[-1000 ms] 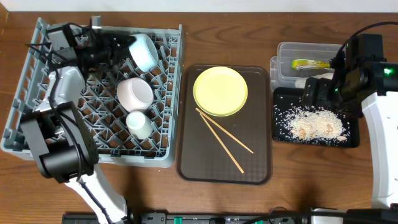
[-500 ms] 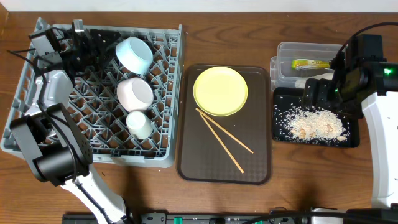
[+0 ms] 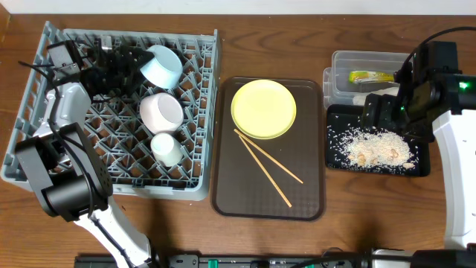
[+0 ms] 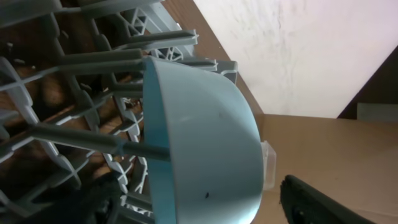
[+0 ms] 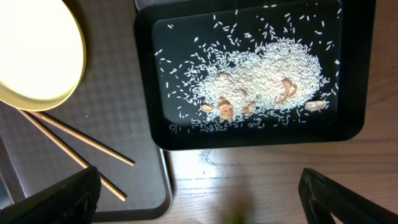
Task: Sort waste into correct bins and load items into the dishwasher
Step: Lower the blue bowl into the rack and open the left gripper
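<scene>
The light blue bowl (image 3: pixel 162 65) (image 4: pixel 199 137) leans on its side against the pegs at the back of the dishwasher (image 3: pixel 44 160). My left gripper (image 3: pixel 125 58) (image 4: pixel 205 208) is open; its jaws stand wide on either side of the bowl, the right one clear of it. A white bowl (image 3: pixel 161 112) and a small white cup (image 3: pixel 165 147) also sit in the rack. My right gripper (image 3: pixel 381 112) (image 5: pixel 202 205) hangs open and empty over the black tray (image 3: pixel 420 167) (image 5: pixel 348 124) that holds the rice crumbs (image 3: pixel 379 147) (image 5: pixel 261 81).
The brown serving tray (image 3: pixel 312 201) (image 5: pixel 124 93) in the middle carries the yellow plate (image 3: pixel 263 109) (image 5: pixel 31 56) and two chopsticks (image 3: pixel 268 167) (image 5: pixel 74 146). Behind the black tray, the clear tub (image 3: pixel 342 63) holds the green-yellow wrapper (image 3: pixel 370 76) and white tissue (image 3: pixel 372 95).
My left gripper has opened and let go of the light blue bowl, which now rests tipped in the rack. The left arm shifted slightly left. The right arm has not moved.
</scene>
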Controlling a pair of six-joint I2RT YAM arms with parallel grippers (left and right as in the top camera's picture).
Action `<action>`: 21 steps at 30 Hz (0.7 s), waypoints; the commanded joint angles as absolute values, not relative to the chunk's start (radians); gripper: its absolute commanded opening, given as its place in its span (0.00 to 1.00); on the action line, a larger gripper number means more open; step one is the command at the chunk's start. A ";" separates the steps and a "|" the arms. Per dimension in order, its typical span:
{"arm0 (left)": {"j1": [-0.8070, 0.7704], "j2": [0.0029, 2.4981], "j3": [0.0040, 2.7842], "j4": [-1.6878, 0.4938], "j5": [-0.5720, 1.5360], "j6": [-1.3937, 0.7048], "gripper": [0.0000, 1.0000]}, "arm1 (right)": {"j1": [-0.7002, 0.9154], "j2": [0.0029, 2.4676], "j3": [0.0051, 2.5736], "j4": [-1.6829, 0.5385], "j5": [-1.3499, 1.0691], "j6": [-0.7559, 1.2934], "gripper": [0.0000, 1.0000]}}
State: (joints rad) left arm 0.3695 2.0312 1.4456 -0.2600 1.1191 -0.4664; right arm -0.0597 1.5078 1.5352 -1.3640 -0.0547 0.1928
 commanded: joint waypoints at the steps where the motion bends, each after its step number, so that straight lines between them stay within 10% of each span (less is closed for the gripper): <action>1: 0.358 2.032 1.441 -0.261 1.118 -0.472 0.71 | -0.059 1.505 1.537 -1.362 -0.050 0.179 0.99; 16: 0.315 2.026 1.442 -0.217 1.299 -0.669 0.49 | -0.059 1.505 1.537 -1.354 -0.050 0.179 0.99; 21: 0.312 2.026 1.442 -0.223 1.270 -0.670 0.79 | -0.059 1.505 1.537 -1.355 -0.050 0.179 0.99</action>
